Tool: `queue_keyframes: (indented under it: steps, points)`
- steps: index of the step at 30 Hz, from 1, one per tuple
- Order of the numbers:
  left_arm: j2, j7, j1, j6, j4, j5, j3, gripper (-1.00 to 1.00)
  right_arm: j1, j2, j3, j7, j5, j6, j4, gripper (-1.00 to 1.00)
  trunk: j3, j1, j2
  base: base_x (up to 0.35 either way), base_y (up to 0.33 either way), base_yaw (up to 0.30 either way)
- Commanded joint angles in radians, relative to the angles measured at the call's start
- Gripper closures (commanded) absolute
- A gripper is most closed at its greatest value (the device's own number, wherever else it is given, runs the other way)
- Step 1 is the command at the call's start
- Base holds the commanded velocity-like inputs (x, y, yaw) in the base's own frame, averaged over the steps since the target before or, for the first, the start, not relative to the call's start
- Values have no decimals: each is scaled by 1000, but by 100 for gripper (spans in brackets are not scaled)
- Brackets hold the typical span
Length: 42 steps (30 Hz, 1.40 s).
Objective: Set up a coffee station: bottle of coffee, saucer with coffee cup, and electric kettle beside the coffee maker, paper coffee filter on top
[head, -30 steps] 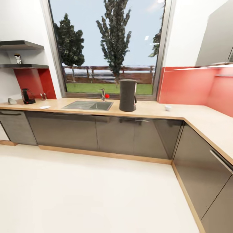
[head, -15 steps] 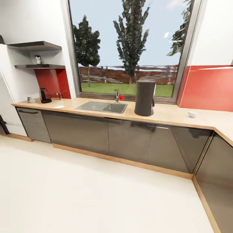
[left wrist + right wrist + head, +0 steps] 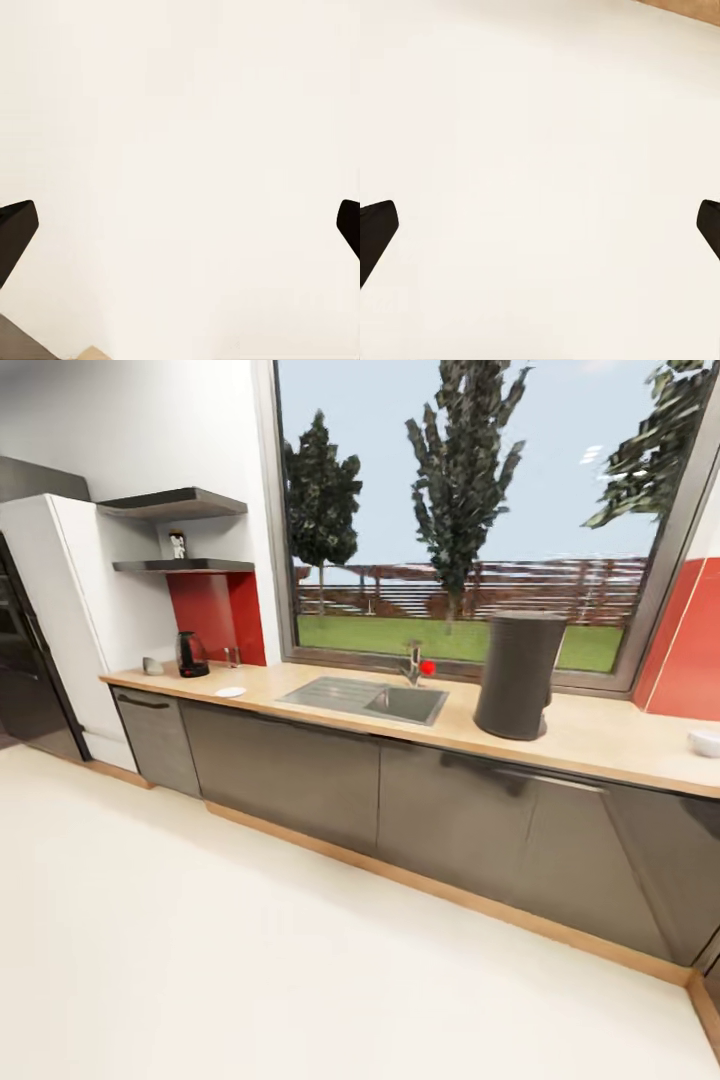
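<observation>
The tall dark coffee maker stands on the wood-grain countertop, right of the sink. Far left on the counter are the dark electric kettle and, in front of it, the flat white saucer. A small pale lump at the counter's left end looks like the paper coffee filter. The white coffee cup sits at the picture's right edge. On the thin kitchen shelf stands the bottle of coffee. My left gripper and right gripper are open over pale floor, holding nothing.
A steel sink with a tap lies under the big window. A small glass stands beside the kettle. A thicker dark board hangs above the shelf. A white tall cabinet and a black appliance close the left end.
The camera has swung left and come closer, so the whole kitchen slid right in the picture; the tall cabinet came into view. Nothing on the counter has moved.
</observation>
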Motion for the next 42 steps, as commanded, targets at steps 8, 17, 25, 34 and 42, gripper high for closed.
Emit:
queue_keyframes:
  steps: [8, 17, 25, 34, 42]
  points:
    - [-1, 0, -1, -4, 1, 3, 1, -100, 0, 0, -2, 0, 3, -3, 0, -100, -1, 1, 0, 339, 14, 275]
    - [-1, 0, -1, -4, 1, 3, 1, -100, 0, 2, -1, 0, 5, -3, 1, -100, -1, 1, 0, 339, 0, 275]
    - [-1, 0, -1, -4, 1, 3, 1, -100, 0, 2, -1, 0, 5, -3, 2, -100, -1, 1, 0, 339, 0, 275]
    - [-1, 0, -1, -4, 1, 3, 1, -100, 0, 2, -1, 0, 5, -3, 1, -100, -1, 1, 0, 339, 0, 275]
    - [0, 0, -1, -4, 1, 3, 1, -100, 0, 2, -1, 0, 5, -3, 1, -100, -1, 1, 0, 339, 0, 275]
